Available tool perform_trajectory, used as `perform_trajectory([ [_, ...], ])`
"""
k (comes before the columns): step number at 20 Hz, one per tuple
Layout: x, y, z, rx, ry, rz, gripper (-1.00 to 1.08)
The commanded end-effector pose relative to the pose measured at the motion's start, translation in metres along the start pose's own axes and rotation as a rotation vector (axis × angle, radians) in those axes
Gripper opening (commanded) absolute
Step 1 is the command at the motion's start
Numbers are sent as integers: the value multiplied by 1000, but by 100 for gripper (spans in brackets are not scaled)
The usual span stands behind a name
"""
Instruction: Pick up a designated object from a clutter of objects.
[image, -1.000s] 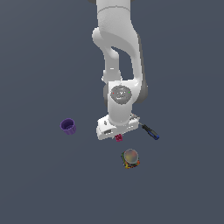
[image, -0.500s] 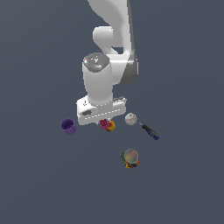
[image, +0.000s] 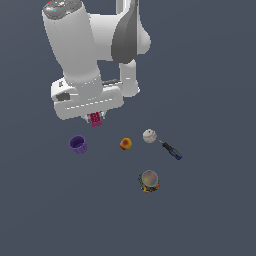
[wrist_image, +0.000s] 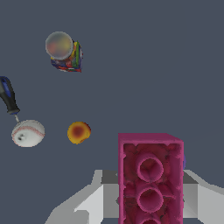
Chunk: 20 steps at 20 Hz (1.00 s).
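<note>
my gripper (image: 95, 118) is clamped on the magenta-pink block (image: 95, 119), which hangs from under my hand, well clear of the dark floor (image: 210, 210) in the exterior view. in that view only the lower end of the block shows below the white body of the hand; the fingertips show on either side of the block. the wrist view has the block (wrist_image: 150, 177) right between my pale grey fingers (wrist_image: 94, 203), one on each side of it and pressed to its sides, its hollow face with round sockets turned toward the camera. the rest of the clutter lies on the floor, apart from the block. the purple cup (image: 78, 144) sits toward the exterior view's left, lower in frame than my hand. the orange-yellow ball (image: 126, 144) is to the exterior view's right of the cup, and the white baseball (image: 149, 135) is just beyond it. the blue-handled screwdriver (image: 172, 150) lies with its tip toward the baseball. the multicoloured blob with a greyish sphere (image: 149, 181) rests alone, nearer the camera than the others.
</note>
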<state>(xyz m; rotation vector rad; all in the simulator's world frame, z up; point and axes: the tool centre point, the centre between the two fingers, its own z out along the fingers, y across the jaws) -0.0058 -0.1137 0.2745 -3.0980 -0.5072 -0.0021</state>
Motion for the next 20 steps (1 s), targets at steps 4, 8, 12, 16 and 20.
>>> perform_trajectory([
  [4, -20, 32, -52, 0, 0, 0, -100],
  [8, -31, 50, -81, 0, -1, 0, -100],
  [12, -37, 64, -100, -1, -1, 0, -100],
  [16, -41, 71, -112, -2, -2, 0, -100],
  [20, -42, 74, -115, -2, -2, 0, -100],
])
